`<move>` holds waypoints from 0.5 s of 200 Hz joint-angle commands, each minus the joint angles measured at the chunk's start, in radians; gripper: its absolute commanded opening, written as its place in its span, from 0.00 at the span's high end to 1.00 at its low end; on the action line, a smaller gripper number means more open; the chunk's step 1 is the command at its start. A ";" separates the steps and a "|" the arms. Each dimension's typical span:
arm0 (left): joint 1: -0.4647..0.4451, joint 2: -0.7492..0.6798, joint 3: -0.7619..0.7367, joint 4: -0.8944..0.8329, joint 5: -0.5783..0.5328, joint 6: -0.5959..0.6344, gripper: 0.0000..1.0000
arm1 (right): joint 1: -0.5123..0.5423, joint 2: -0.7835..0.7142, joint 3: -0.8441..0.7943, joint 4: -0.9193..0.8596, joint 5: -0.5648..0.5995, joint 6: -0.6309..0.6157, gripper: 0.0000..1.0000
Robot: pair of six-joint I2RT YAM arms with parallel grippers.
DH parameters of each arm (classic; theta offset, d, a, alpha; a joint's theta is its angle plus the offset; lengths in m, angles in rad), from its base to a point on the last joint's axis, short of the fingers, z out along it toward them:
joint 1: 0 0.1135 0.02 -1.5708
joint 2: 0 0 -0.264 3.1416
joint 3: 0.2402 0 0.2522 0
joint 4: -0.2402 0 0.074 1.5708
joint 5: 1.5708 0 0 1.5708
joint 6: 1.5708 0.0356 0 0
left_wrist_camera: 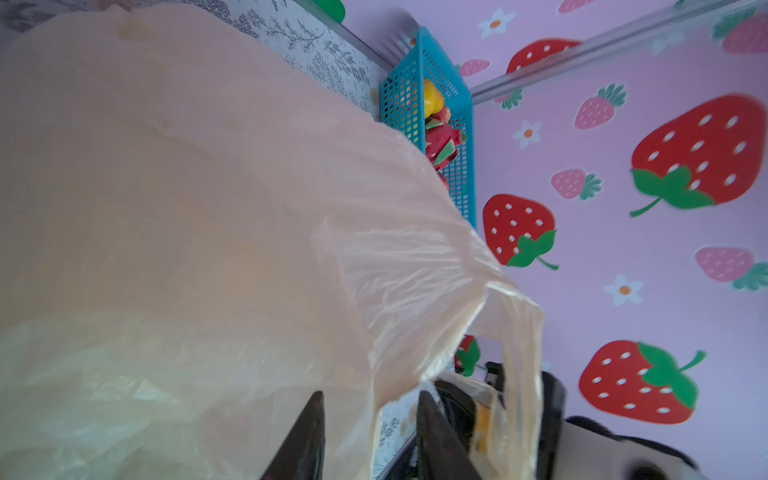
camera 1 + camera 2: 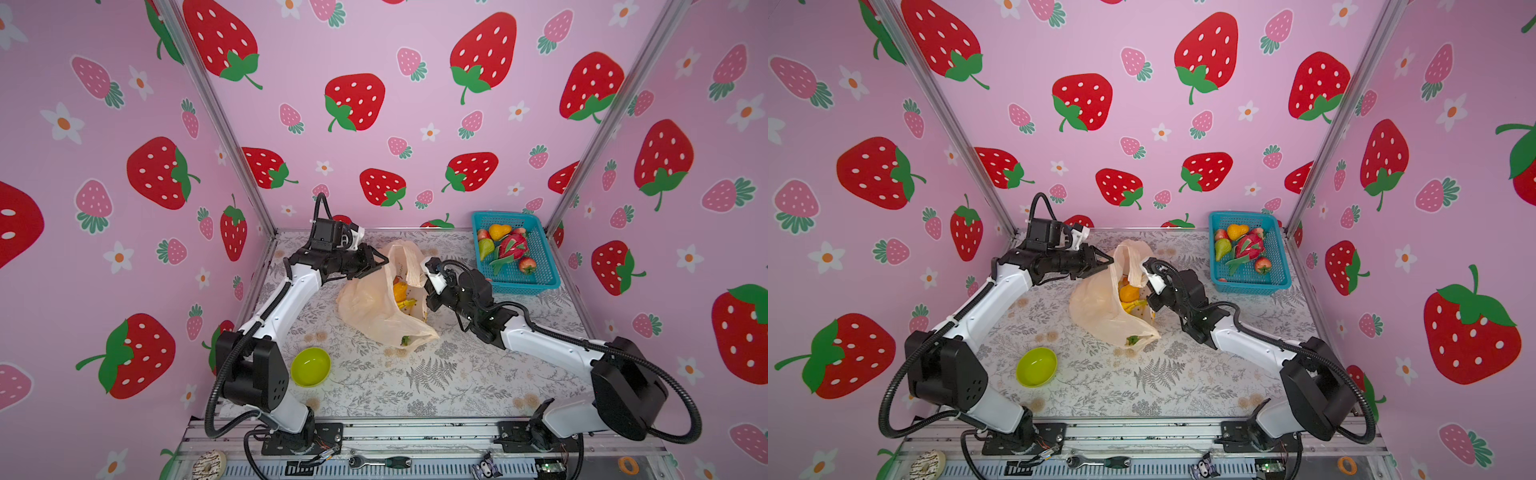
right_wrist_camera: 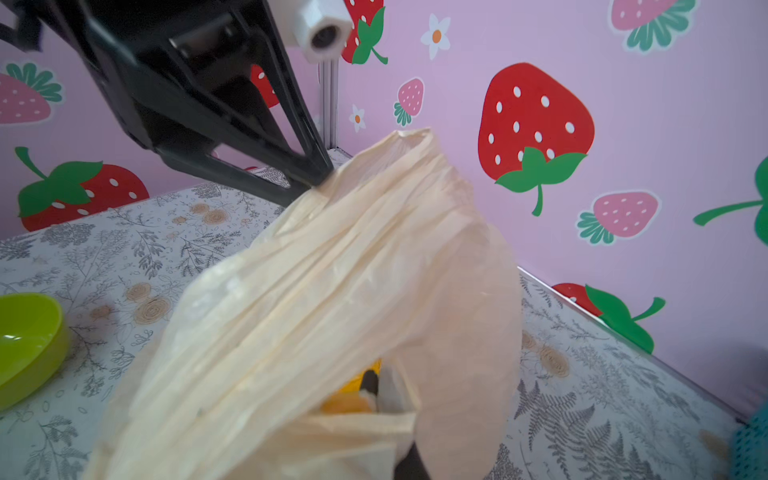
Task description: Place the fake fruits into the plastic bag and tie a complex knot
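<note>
The plastic bag [image 2: 370,303] [image 2: 1096,307] lies mid-table with its mouth facing right. An orange pear [image 2: 400,291] and a yellow banana [image 2: 406,305] show inside it. My left gripper [image 2: 386,262] [image 1: 368,395] is open at the bag's far rim, and a fold of bag film [image 1: 208,208] hangs between its fingers. My right gripper [image 2: 424,297] [image 2: 1148,301] is at the bag's mouth, shut on a bunched handle strip [image 3: 332,270] that covers its jaws. More fake fruits sit in the basket: an orange pear [image 2: 498,230], a green pear [image 2: 485,248], a dragon fruit [image 2: 513,245] and a red apple [image 2: 527,264].
The teal mesh basket [image 2: 519,286] stands in the back right corner against the walls. A lime green bowl [image 2: 311,366] sits front left, close to the left arm's base. A ratchet [image 2: 380,461] and a doughnut [image 2: 208,463] lie on the front rail below the table.
</note>
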 commanded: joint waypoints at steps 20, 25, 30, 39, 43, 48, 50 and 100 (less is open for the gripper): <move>0.021 -0.066 0.062 -0.084 -0.147 0.100 0.46 | -0.077 0.036 0.044 -0.035 -0.217 0.273 1.00; 0.020 -0.076 0.069 -0.091 -0.162 0.102 0.45 | -0.090 0.042 0.049 -0.035 -0.242 0.292 1.00; 0.019 -0.088 0.076 -0.095 -0.173 0.103 0.43 | -0.104 0.046 0.053 -0.036 -0.265 0.310 1.00; 0.010 -0.109 0.087 -0.102 -0.192 0.105 0.42 | -0.128 0.055 0.057 -0.032 -0.307 0.343 1.00; 0.003 -0.121 0.090 -0.106 -0.204 0.108 0.42 | -0.136 0.058 0.058 -0.030 -0.323 0.355 1.00; -0.005 -0.134 0.096 -0.114 -0.219 0.111 0.42 | -0.146 0.062 0.060 -0.030 -0.337 0.366 1.00; -0.012 -0.139 0.097 -0.117 -0.225 0.113 0.42 | -0.148 0.062 0.061 -0.030 -0.342 0.370 1.00; -0.285 -0.280 0.007 -0.169 -0.525 0.218 0.45 | -0.209 0.095 0.079 -0.038 -0.433 0.420 1.00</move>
